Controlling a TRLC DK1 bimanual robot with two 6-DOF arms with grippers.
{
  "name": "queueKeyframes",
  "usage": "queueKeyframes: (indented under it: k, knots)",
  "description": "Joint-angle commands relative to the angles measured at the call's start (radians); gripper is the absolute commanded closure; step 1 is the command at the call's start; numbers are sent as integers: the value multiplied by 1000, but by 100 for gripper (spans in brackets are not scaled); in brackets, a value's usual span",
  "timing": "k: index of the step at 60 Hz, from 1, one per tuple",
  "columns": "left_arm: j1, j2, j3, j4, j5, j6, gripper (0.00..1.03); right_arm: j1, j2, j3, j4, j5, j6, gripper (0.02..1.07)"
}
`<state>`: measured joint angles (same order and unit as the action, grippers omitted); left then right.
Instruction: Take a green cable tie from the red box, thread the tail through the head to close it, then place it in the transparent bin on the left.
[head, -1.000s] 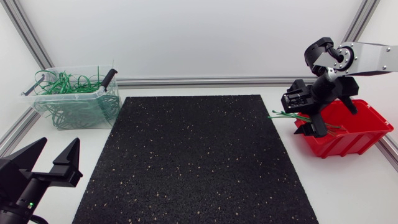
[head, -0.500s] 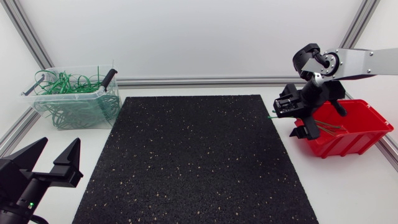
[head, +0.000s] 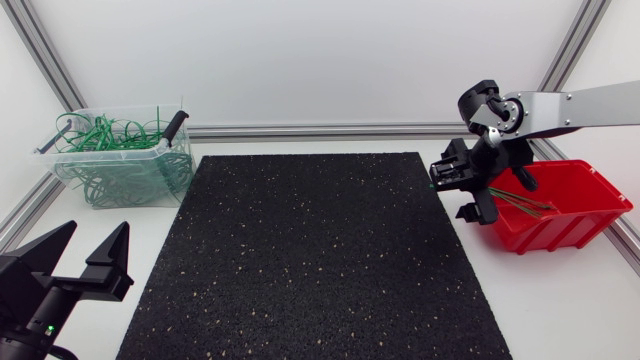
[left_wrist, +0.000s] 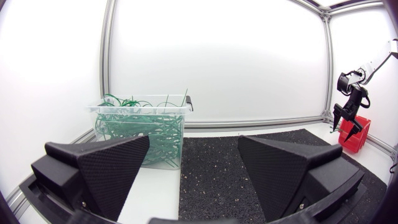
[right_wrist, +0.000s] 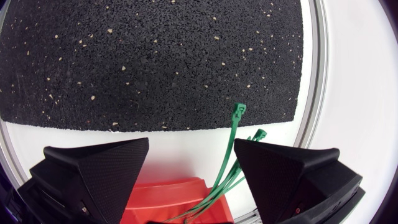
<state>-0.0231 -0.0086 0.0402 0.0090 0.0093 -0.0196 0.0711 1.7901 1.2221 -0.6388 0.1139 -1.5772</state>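
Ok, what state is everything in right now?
Red box: open-topped, holding ties.
Green cable ties: straight, unclosed, heads poking out past the box.
Right hand: open, ties pass through the gap, ungripped.
Left hand: open, empty.
Transparent bin: open-topped, full of curled green ties.

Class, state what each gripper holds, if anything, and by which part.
Nothing is held. The right gripper stands open, green cable ties merely passing between its fingers from the red box. The left gripper is open and empty.

Green cable ties (right_wrist: 231, 143) stick out of the red box (head: 560, 232); the transparent bin (head: 100, 151) holds many looped ones.
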Motion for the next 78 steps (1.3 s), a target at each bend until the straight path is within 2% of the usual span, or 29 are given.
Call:
queueKeyframes:
  k: [1, 9, 21, 24, 29, 32, 36, 56, 68, 74, 78]
  knots:
    - [-6, -2, -37, -27, -5, -14, 4, 9, 37, 5, 21, 18, 13, 7]
    - [-5, -2, -37, -27, -5, -14, 4, 7, 69, 28, 24, 41, 26, 8]
    - [-5, -1, -37, -29, -5, -14, 4, 1, 71, 34, 25, 49, 39, 24]
    - [-5, -1, -37, -29, -5, -14, 4, 1, 69, 33, 22, 58, 40, 33]
    - [-5, -1, -37, -29, -5, -14, 4, -1, 60, 30, 18, 61, 40, 58]
    - [-3, -1, -37, -29, -5, -14, 4, -2, 54, 27, 18, 61, 40, 69]
    - [-3, -1, -37, -29, -5, -14, 4, -2, 46, 20, 19, 61, 40, 80]
    - [0, -1, -37, -30, -6, -14, 4, -2, -18, -32, 16, 73, 36, 83]
    - [0, -1, -37, -32, -6, -14, 4, -5, -47, -55, -1, 75, 29, 91]
    - [0, -1, -37, -32, -6, -14, 4, -8, -47, -55, -22, 73, 29, 101]
    - [2, -1, -37, -34, -8, -14, 4, -7, -49, -64, -19, 70, 29, 101]
